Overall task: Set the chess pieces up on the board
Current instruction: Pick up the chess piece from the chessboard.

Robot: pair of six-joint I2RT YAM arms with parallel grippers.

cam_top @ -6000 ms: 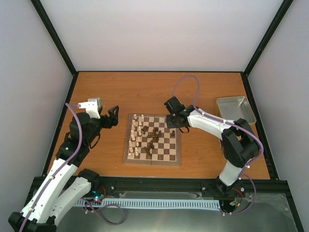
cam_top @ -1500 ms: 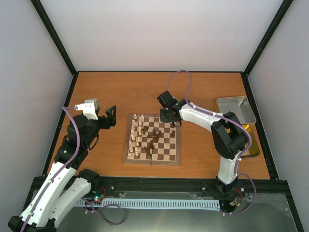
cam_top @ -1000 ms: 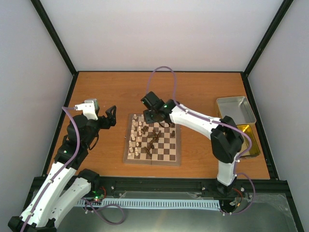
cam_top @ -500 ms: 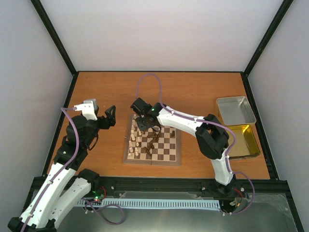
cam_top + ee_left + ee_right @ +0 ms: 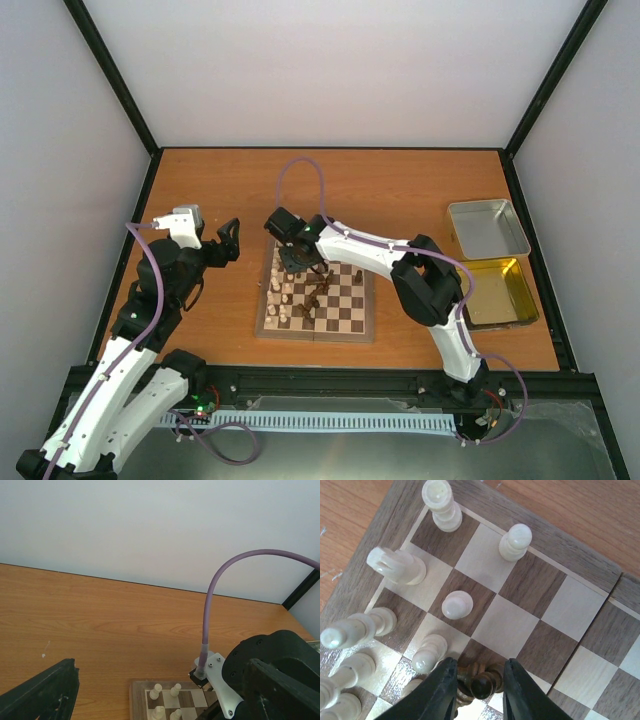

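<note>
On the board (image 5: 350,318), the dark chess pieces (image 5: 318,288) lie mostly jumbled mid-field, while cream pieces (image 5: 457,604) line its left side. At the far-left corner the right tool (image 5: 478,675) pinches one dark piece (image 5: 481,686), probably to carry it home. Left of the board, over the surface (image 5: 400,190), the left tool (image 5: 231,240) waits, jaws apart and empty.

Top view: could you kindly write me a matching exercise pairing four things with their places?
Things:
1. board
2. silver tray
3. yellow tray
4. right jaws

Places:
A. around a dark piece
B. centre of the table
C. right edge, farther back
D. right edge, nearer the arms

Pairs: 1-B, 2-C, 3-D, 4-A
</note>
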